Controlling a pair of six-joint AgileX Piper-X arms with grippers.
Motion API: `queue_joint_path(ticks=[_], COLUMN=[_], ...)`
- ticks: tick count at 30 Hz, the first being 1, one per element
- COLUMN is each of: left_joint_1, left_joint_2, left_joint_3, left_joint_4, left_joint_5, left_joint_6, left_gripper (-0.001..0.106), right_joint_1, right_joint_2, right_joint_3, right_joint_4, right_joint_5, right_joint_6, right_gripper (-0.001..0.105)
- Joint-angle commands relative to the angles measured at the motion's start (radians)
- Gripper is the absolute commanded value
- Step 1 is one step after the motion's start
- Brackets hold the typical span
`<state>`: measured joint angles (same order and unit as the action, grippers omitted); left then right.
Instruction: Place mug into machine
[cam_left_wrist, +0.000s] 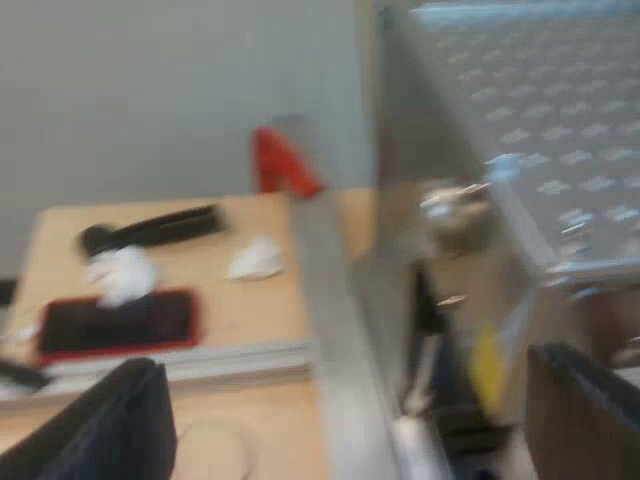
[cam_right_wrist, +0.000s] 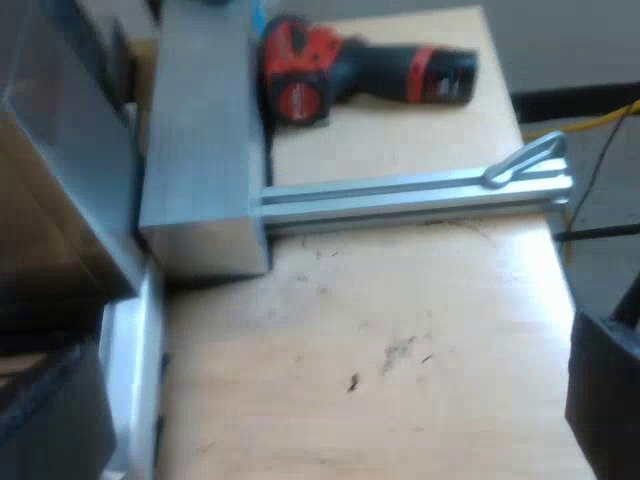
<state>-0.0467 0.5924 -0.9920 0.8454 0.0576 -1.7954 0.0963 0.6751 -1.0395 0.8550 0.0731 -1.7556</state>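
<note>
Nearest, the left gripper (cam_left_wrist: 345, 365): its 2 fingers (cam_left_wrist: 110, 425) are spread wide with nothing between them, just beside the steel corner of the machine (cam_left_wrist: 560, 120). The right gripper (cam_right_wrist: 325, 365): both fingers (cam_right_wrist: 605, 400) likewise spread and empty, over bare table (cam_right_wrist: 380, 330). Where the mug is cannot be told; neither gripper carries it. Judgement: the task stands at its start, with the mug yet to be found and gripped. Risk 1: the left fingers are close to the machine's corner, and a sideways sweep would likely knock a finger against the panel. Risk 2: beyond the right gripper a rail (cam_right_wrist: 410, 192) lies across the table, butted against a metal block (cam_right_wrist: 200, 150); a low pass could catch on either. Risk 3: past the rail a drill (cam_right_wrist: 360, 70) lies near the table's far edge and could be pushed off. Beyond the left gripper, past a bar (cam_left_wrist: 180, 360), a red-rimmed mat (cam_left_wrist: 120, 325), 2 white scraps (cam_left_wrist: 125, 272) and a black tool (cam_left_wrist: 150, 230) crowd the table, leaving little room. The best free room is the bare wood under the right gripper, though the table edge runs close by 1 finger.
</note>
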Motion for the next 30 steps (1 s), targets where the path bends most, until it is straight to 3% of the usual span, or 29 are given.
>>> queue_joint_path(ticks=[1, 8, 9, 11, 15, 27, 30], left_joint_1=[0.001, 0.001, 0.001, 0.001, 0.001, 0.001, 0.000], left_joint_2=[-0.042, -0.096, -0.229, -0.304, -0.429, -0.750, -0.741], left_joint_3=[0.013, 0.061, 0.143, 0.170, 0.219, 0.272, 0.259], left_joint_4=[0.012, 0.017, 0.017, 0.017, 0.028, 0.280, 0.359], left_joint_5=[-0.033, -0.030, -0.021, -0.020, -0.015, -0.015, -0.004], left_joint_6=[-0.002, -0.002, -0.002, -0.002, -0.002, 0.034, 0.037], left_gripper=[0.073, 0.073, 0.073, 0.073, 0.073, 0.073, 0.073], right_joint_1=[-0.110, -0.153, -0.153, -0.153, -0.153, -0.153, -0.149], right_joint_2=[-0.077, -0.161, -0.167, -0.366, -0.489, -0.736, -0.728], right_joint_3=[0.039, 0.080, 0.080, 0.156, 0.169, 0.198, 0.206], right_joint_4=[0.035, 0.065, 0.065, 0.077, 0.118, 0.244, 0.283], right_joint_5=[-0.073, -0.087, -0.087, -0.085, -0.085, -0.088, -0.119], right_joint_6=[-0.044, -0.075, -0.075, -0.107, -0.109, -0.102, -0.104], right_gripper=[0.093, 0.093, 0.093, 0.093, 0.093, 0.093, 0.093])
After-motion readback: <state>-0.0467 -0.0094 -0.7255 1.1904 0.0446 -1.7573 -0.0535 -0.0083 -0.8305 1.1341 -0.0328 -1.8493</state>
